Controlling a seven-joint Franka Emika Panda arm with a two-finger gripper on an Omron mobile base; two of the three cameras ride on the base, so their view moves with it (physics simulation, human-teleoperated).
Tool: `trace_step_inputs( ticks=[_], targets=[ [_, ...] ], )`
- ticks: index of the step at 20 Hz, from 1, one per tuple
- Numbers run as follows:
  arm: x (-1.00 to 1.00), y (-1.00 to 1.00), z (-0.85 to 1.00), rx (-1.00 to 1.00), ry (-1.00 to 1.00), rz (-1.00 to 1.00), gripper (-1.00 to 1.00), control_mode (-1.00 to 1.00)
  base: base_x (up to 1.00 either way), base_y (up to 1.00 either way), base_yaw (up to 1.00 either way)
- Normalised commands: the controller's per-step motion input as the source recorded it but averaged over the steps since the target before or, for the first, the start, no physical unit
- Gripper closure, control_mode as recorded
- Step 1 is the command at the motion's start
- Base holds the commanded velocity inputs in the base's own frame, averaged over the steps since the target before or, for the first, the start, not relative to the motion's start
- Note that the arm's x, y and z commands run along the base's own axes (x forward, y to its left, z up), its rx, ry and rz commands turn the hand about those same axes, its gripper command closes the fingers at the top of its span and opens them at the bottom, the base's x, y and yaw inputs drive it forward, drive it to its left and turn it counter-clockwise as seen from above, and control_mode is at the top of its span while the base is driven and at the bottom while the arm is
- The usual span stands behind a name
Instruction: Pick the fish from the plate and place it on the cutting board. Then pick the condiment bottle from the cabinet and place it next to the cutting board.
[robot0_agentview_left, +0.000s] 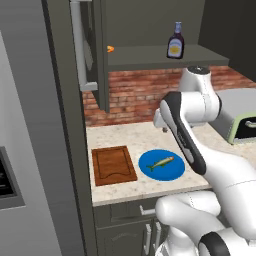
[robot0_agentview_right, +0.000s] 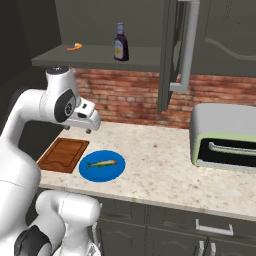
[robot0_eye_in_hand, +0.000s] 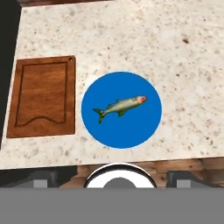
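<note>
A speckled pale stone bench (robot0_agentview_right: 165, 165) is running along a red brick wall (robot0_agentview_right: 125, 95) in a rendered kitchen, with dark grey-green cupboards below and a toaster oven (robot0_agentview_right: 225, 137) sitting at its right end. The white arm is rising from the base, bending at the elbow and reaching forward, its hand hanging in the air above the front side of the plate (robot0_agentview_left: 161, 165) and looking down on it; the gripper (robot0_agentview_right: 90, 131) is showing as small dark fingers under the hand, standing wide apart and gripping nothing. The round bright blue plate is lying flat just to the right of the cutting board (robot0_agentview_left: 113, 165), close beside it but not touching. The fish (robot0_eye_in_hand: 120, 106) is lying on the middle of the plate, its long axis running roughly across the bench from left to right and slightly tilted, its reddish head pointing right and a little toward the wall, its tail toward the cutting board. The reddish-brown cutting board is lying bare, its long side running from the bench's front edge toward the wall. Above, the cabinet (robot0_agentview_left: 150, 57) is standing with its door (robot0_agentview_left: 80, 45) open, and the condiment bottle (robot0_agentview_left: 175, 41) is standing upright on its shelf, well apart from a small orange item (robot0_agentview_left: 110, 49) at the shelf's left.
</note>
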Motion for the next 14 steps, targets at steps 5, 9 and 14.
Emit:
trace_step_inputs(
  ticks=[5,9,14],
  targets=[
    [-0.10,-0.01,-0.05,0.05,0.00,-0.14,-1.00,-1.00,0.00,0.00,0.00],
    [-0.07,0.00,-0.01,0.13,0.00,-0.12,-1.00,-1.00,0.00,0.00,0.00],
    [-0.05,0.00,-0.02,0.15,0.00,-0.11,-1.00,-1.00,0.00,0.00,0.00]
  ],
)
